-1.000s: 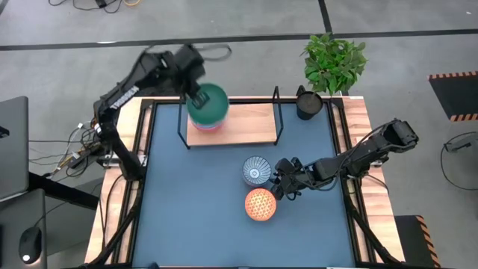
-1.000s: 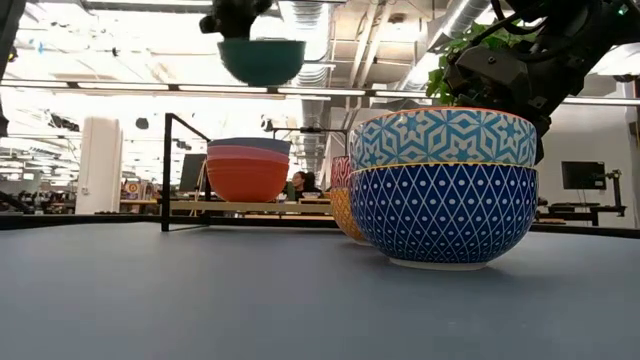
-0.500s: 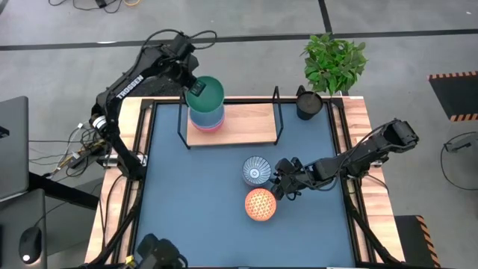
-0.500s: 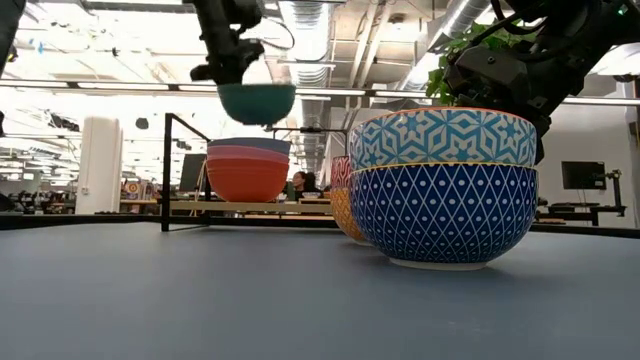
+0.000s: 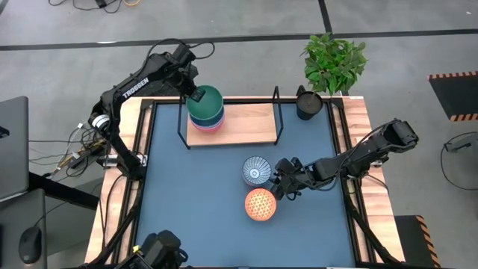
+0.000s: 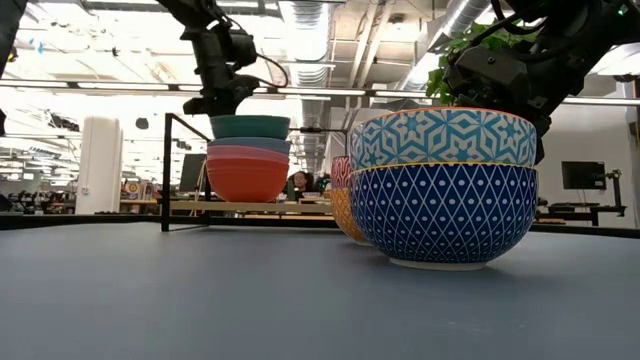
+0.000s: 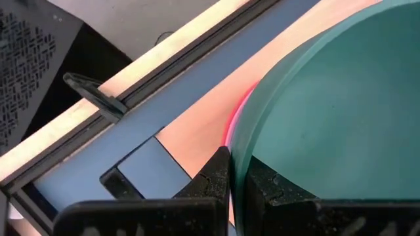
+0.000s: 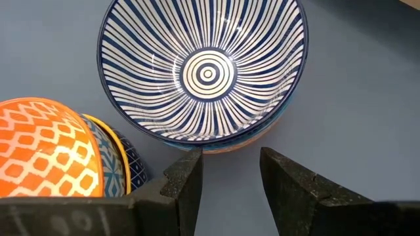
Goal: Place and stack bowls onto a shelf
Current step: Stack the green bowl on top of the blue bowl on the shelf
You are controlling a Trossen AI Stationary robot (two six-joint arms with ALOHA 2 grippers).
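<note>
Left wrist view — left tool (image 7: 231,176) pinches teal bowl (image 7: 328,124) rim.

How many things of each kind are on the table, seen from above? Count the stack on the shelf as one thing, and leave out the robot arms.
Patterned bowls on the tabletop: 2 (blue-striped bowl, orange dotted bowl)
Stack of plain bowls, with a teal bowl on top: 1
Wooden shelf: 1
Black cup: 1
Potted plant: 1
Total: 6
</note>
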